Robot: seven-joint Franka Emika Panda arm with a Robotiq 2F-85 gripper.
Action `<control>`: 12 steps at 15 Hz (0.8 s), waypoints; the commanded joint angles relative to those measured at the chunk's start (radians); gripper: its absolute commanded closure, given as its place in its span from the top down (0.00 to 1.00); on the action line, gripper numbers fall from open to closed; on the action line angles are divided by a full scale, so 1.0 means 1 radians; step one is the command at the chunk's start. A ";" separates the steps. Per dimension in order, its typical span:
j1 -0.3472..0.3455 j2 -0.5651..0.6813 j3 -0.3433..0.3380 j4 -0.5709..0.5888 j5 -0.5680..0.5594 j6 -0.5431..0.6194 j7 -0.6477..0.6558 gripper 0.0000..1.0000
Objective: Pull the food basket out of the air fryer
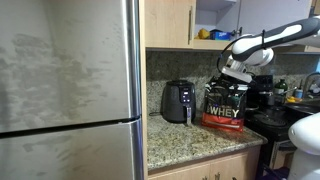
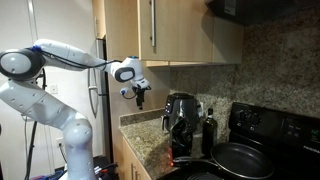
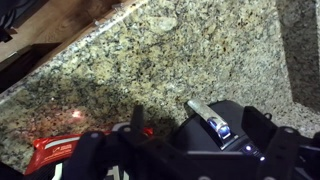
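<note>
Bare granite countertop (image 1: 172, 140) is lying open along the front edge, ahead of the air fryer (image 1: 177, 102); the refrigerator (image 1: 70, 80) is walling off the counter's end edge beside the fryer; the WHEY bag (image 1: 224, 106) is standing just beside the fryer's handle side, leaving only a narrow gap; the dark bottle (image 1: 258, 96) is crowding the back edge behind the bag; upper cabinets (image 1: 170, 22) are overhanging, capping the room above.

The granite counter (image 1: 183, 141) (speckled) bears the air fryer (image 1: 178, 101) and WHEY bag (image 1: 225, 106).
</note>
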 commanded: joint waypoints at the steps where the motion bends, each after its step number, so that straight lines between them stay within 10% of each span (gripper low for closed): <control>1: -0.046 0.193 0.047 0.073 0.060 0.160 0.107 1.00; 7: -0.011 0.205 0.025 0.061 0.048 0.174 0.135 1.00; 12: -0.034 0.210 0.032 0.094 -0.087 -0.060 0.147 1.00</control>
